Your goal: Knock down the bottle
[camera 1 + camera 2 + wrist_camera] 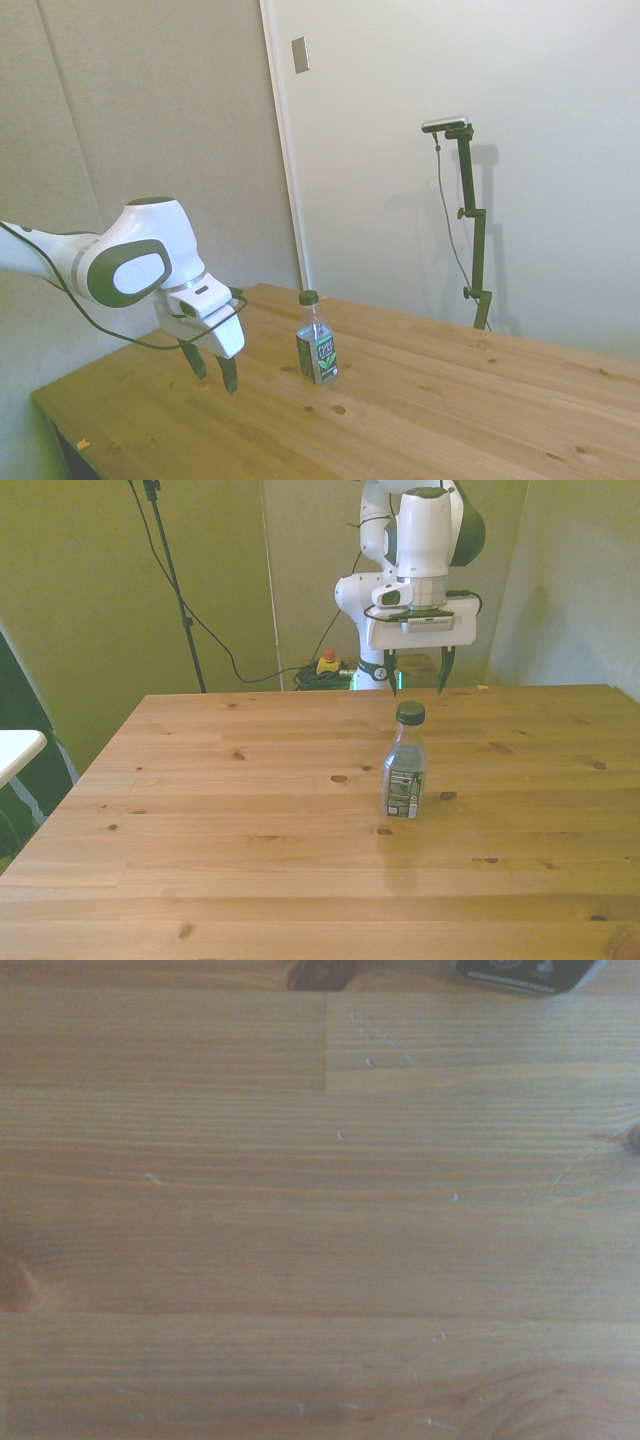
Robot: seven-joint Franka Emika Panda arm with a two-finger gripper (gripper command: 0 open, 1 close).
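Note:
The bottle stands upright on the wooden table; it is small and clear, with a dark green cap and a dark green-and-white label. In the front view the bottle is near the table's middle. My gripper hangs open above the table, apart from the bottle, on the side of it toward the robot's base. Seen from the front, the gripper sits behind and slightly above the cap, fingers pointing down. The wrist view catches only the bottle's base at the picture's edge.
Bare wooden planks with dark knots fill the wrist view. A white surface juts in at the front view's left. Cables and a red-and-yellow object lie behind the table.

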